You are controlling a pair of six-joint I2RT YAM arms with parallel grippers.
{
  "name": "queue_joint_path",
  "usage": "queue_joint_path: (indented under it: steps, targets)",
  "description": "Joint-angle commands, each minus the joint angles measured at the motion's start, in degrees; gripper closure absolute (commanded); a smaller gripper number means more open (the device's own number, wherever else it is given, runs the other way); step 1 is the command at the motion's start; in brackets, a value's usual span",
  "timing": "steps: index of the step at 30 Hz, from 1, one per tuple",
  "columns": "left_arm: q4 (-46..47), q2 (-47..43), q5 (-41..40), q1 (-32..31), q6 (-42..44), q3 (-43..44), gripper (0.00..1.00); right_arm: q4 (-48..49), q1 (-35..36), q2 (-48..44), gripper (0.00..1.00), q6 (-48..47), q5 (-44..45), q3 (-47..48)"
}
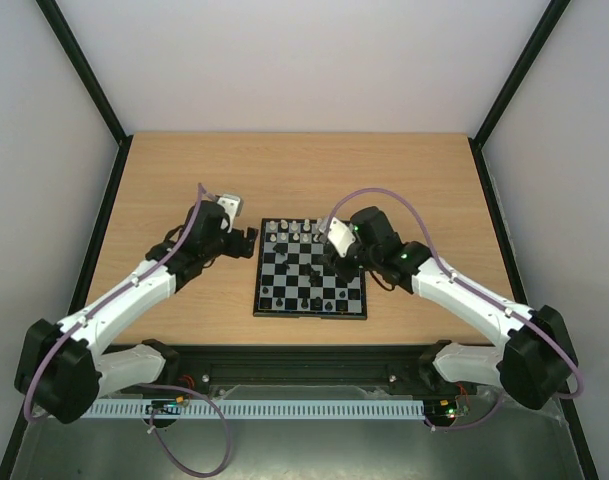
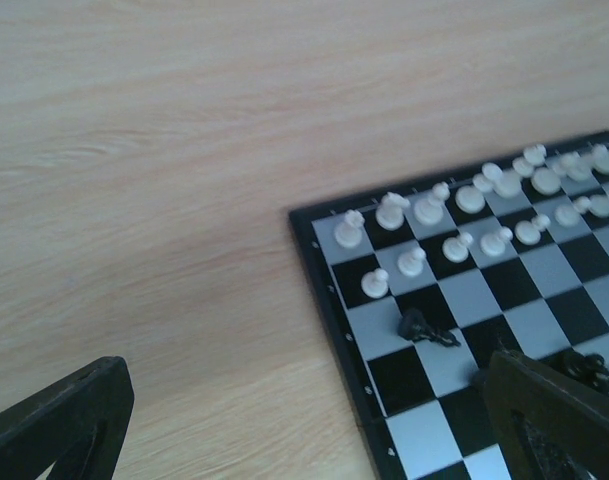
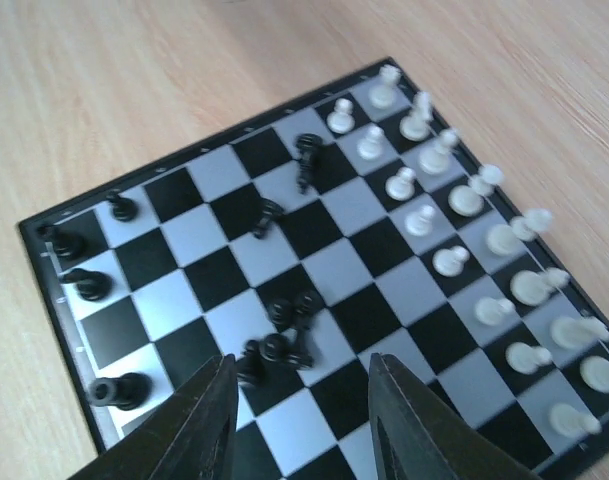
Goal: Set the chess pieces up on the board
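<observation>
Plainly the right hand (image 3: 302, 395) is the one placed for the coming move. It hovers over the board (image 1: 310, 315) with its fingers part-way apart and nothing between them. Just ahead of its fingertips, almost in line with the gap, sits a knot of black pieces (image 3: 284, 345) on the board's middle squares. They are bunched so tightly that I cannot tell which stand and which lean, so picking out one cleanly looks like the hard part.

Farther on from the hand, two tipped black pieces (image 3: 309, 160) lie on their sides, the farther with its long axis pointing roughly away from the fingers. The white pieces (image 3: 464, 200) fill two rows along the board's far side. A few black ones (image 3: 89, 285) stand along its near side, so much of the black side is still to set.

The board lies mid-surface (image 1: 184, 170), somewhat toward the near edge. The left hand (image 1: 246, 240) waits fully open and empty just off the board's left rim, clearly the farther from the knot.
</observation>
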Motion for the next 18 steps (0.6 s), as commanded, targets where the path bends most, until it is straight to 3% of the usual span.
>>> queue_joint_path:
  steps: [1,11,18]
  targets:
    - [-4.02,4.48,8.58,-0.05,2.10,4.31,0.01,-3.55,-3.72,-0.02,0.63,2.50,-1.03,-1.15]
    - [-1.54,2.26,1.68,-0.25,-2.83,1.96,0.01,-5.19,-3.92,9.40,0.67,2.71,-5.18,2.23]
    - [-1.87,1.96,4.27,-0.20,-1.25,2.15,0.01,-6.48,-2.23,16.31,0.69,1.90,-3.88,5.20]
